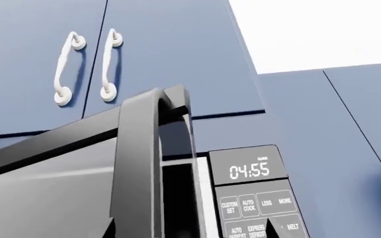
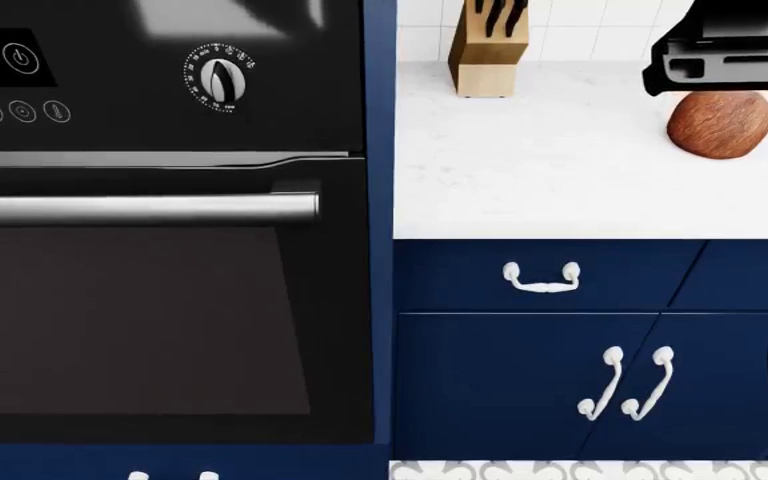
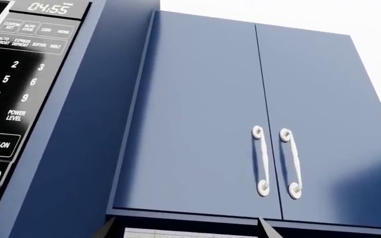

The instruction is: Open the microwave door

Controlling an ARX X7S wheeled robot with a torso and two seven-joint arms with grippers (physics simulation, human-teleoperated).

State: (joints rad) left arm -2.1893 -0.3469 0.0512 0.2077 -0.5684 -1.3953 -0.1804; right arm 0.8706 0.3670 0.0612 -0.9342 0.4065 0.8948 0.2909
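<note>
Microwave door (image 1: 137, 163) swung ajar right ahead of my left fingers; control panel (image 1: 253, 198) beside it. Finger state, either hand: can't tell.

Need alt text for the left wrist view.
Microwave door swung partly open, its dark handle close to the camera, beside the control panel showing 04:55. Blue cabinets with white handles sit above.

Head cam is looking down at the oven (image 2: 157, 250) and the white countertop (image 2: 558, 170). Both wrist cams are tilting upward, really close to the microwave: they're both catching its control panel (image 1: 253, 198) (image 3: 18, 74), and the right one is mostly facing blue wall cabinets (image 3: 243, 124).
</note>
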